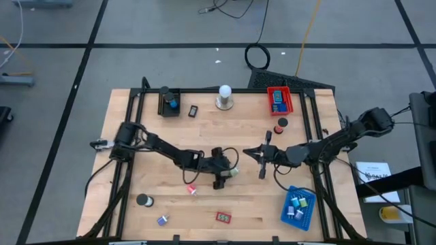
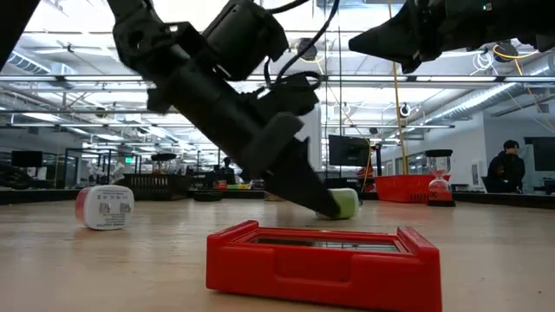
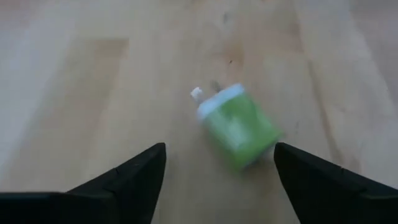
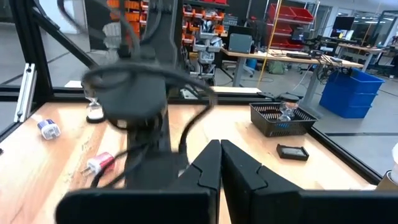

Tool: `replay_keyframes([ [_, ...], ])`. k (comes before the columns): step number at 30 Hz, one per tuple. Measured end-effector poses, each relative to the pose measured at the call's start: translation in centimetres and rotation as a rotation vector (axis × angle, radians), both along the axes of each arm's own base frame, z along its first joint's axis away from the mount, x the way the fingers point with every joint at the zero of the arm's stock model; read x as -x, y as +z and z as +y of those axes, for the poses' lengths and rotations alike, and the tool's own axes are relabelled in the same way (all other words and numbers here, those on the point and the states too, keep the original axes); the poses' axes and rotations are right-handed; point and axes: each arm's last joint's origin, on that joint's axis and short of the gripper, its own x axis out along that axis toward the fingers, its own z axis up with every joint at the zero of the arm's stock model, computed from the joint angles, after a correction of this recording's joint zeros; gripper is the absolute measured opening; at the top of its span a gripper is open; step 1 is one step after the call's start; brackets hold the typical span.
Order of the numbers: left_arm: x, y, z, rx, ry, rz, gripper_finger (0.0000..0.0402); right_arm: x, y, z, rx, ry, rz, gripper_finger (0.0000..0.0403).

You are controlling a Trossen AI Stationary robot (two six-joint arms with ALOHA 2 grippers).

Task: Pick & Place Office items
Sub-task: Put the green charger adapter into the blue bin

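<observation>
A small green block with a white cap (image 3: pixel 239 124) lies on its side on the wooden table, near the middle (image 1: pixel 234 172). My left gripper (image 3: pixel 217 171) is open, low over the table and slanting down. Its two dark fingers stand on either side of the block's near end, and in the low view one fingertip (image 2: pixel 316 198) shows just in front of the block (image 2: pixel 347 204). My right gripper (image 4: pixel 221 155) is shut on nothing. It waits level above the table, right of the middle (image 1: pixel 262 162).
Loose on the table: a pink-and-white piece (image 1: pixel 192 190), a red flat piece (image 1: pixel 223 217), a black roll (image 1: pixel 144 200), a purple piece (image 1: pixel 163 220), a red roll (image 1: pixel 280 126). Black tray (image 1: pixel 169 102), white ball (image 1: pixel 224 97) and red tray (image 1: pixel 279 100) at the back; blue tray (image 1: pixel 298 207) near right.
</observation>
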Motion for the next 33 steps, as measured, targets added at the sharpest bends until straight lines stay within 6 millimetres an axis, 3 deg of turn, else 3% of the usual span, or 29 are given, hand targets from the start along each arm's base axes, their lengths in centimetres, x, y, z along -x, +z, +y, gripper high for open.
replay_keyframes([
  [4, 2.1, 2.3, -1.2, -0.119, 0.005, 0.012, 0.0264, -0.1, -0.4, 0.0, 0.011, 0.0, 0.03, 0.0004],
  [9, 6.1, 4.6, -3.2, -0.157, -0.071, -0.122, 0.0188, -0.1, -0.7, 0.0, 0.008, 0.003, 0.057, 0.0004],
  [14, 8.8, 5.1, -2.5, 0.026, 0.037, -0.293, 0.0128, -0.1, -0.8, 0.2, -0.023, 0.03, 0.06, 0.0004],
  [18, 9.6, 4.9, -1.8, 0.056, 0.116, -0.265, 0.0093, 0.0, -1.2, 0.2, -0.064, 0.026, 0.084, 0.0004],
  [24, 12.2, 2.5, -1.9, -0.031, 0.09, -0.248, 0.001, 0.3, -1.8, 0.7, -0.134, 0.051, 0.141, 0.0004],
  [28, 14.8, 0.8, -1.3, 0.008, 0.12, -0.301, 0.0015, -0.1, -1.6, 0.7, -0.204, 0.027, 0.177, 0.0004],
  [33, 17.6, 0.3, -0.6, -0.042, 0.205, -0.426, 0.0015, -1.4, 0.0, 1.3, -0.229, -0.021, 0.335, 0.0009],
])
